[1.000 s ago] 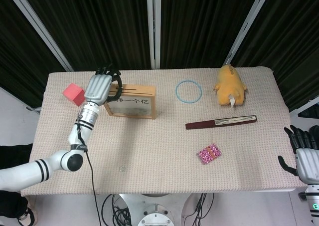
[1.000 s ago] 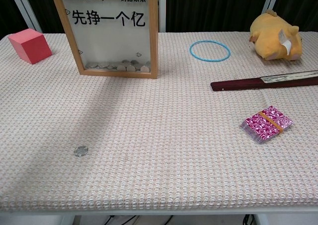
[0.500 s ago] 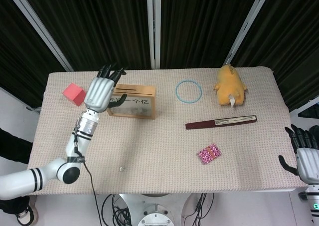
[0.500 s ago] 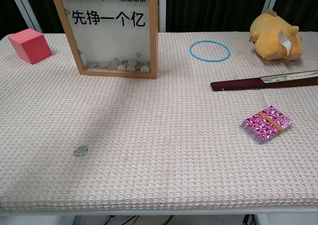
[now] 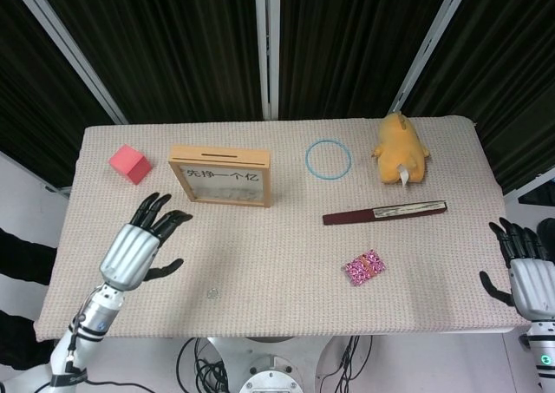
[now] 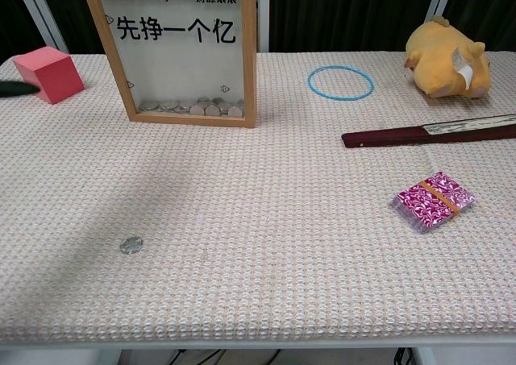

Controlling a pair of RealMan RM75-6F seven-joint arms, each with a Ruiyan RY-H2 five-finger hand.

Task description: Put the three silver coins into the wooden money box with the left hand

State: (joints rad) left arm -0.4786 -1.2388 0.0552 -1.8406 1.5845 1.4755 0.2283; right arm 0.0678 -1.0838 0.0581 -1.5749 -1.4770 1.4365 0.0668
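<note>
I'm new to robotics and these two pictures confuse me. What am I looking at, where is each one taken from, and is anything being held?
This is a two-armed robot with human-like hands at a table. One picture looks down from its head, the other forward from its chest.

The left hand hovers open above the cloth, holding nothing. The right hand waits open beyond the table's edge.

On the table stand a wooden money box with coins behind its window, a red cube, a blue ring, a yellow plush toy, a folded fan and a pink patterned packet. One silver coin lies loose near the front.
</note>
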